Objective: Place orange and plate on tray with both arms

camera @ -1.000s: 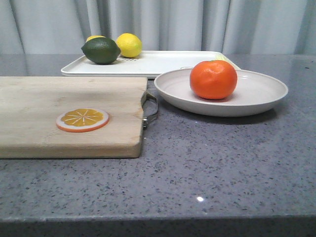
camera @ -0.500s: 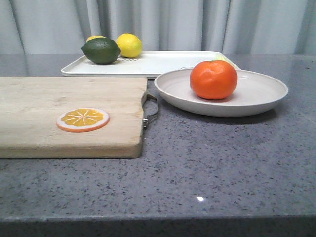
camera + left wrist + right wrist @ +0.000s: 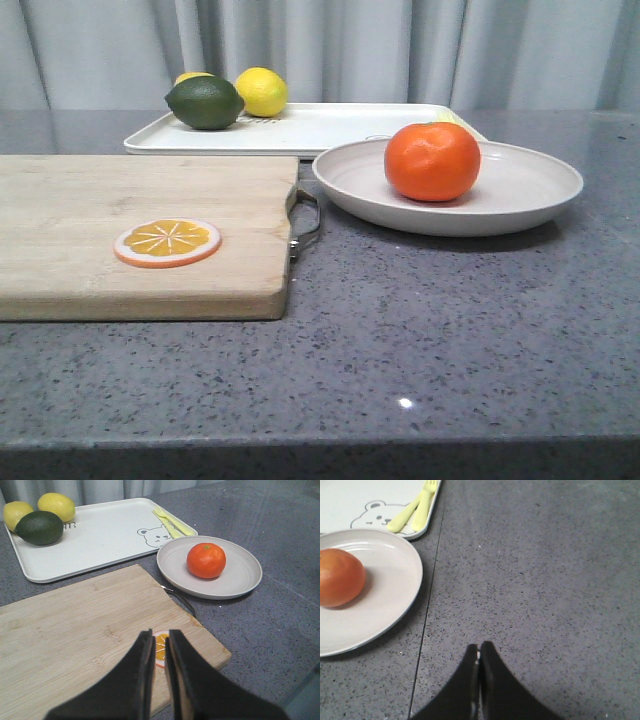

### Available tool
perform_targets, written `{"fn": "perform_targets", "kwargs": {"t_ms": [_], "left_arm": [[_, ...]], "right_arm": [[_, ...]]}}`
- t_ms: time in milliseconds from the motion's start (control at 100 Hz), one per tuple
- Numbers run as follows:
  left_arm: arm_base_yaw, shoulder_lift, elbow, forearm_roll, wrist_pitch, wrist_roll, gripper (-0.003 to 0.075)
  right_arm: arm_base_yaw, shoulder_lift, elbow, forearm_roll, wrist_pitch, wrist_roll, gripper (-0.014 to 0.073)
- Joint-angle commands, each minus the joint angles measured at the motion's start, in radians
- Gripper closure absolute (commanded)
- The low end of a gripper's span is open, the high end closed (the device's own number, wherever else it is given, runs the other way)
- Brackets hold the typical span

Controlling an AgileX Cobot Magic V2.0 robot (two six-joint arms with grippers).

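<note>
Waiting to start | round orange-red orange sits in wide beige plate, just beside white rectangular tray, so both can move together | left gripper nearly closed, right gripper closed, both empty

The round orange-red fruit is cut by the right wrist view's edge (likewise the off-white plate under it)

Orange: orange-red; plate: off-white. Tray: white, printed with a dark-outlined bear face; fork: pale yellow. Countertop: speckled grey; cutting board: light wood grain; lime: dark green.
</note>
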Motion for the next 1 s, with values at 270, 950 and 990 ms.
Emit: {"fn": "perform_targets", "kwargs": {"t_ms": [270, 950, 990], "left_arm": [[0.003, 0.002, -0.025, -0.018, -0.053, -0.006, 0.0678], [0.003, 0.002, -0.025, -0.018, -0.031, -0.006, 0.0678], [0.003, 0.002, -0.025, -0.018, -0.031, -0.006, 0.0678]], "right_arm": [[0.125, 0.382, -0.36, -0.002, 0.119, -0.048, 0.0274], [0.124, 0.925, -0.775, 0.084, 0.379, -0.047, 0.0192], [0.124, 0.942, -0.785, 0.091, 0.381, -0.047, 0.0192]]}}
